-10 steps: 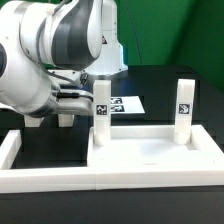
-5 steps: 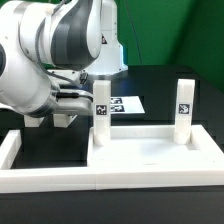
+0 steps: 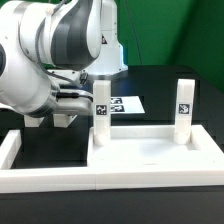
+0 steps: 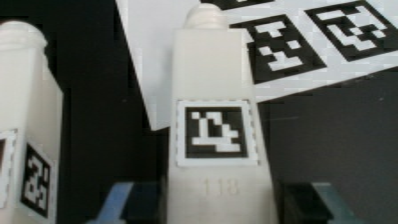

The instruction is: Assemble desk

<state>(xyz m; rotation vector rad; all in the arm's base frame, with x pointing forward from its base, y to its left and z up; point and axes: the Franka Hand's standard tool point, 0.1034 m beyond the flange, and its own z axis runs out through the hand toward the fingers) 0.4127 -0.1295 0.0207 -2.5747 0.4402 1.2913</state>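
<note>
Snugly, claw (image 4: 219, 202) clasps the tipped-over leg (image 4: 214, 75) (jaws half-closed).

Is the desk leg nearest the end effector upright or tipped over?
Tipped over. The leg lies on its side, parallel to the second leg.
</note>
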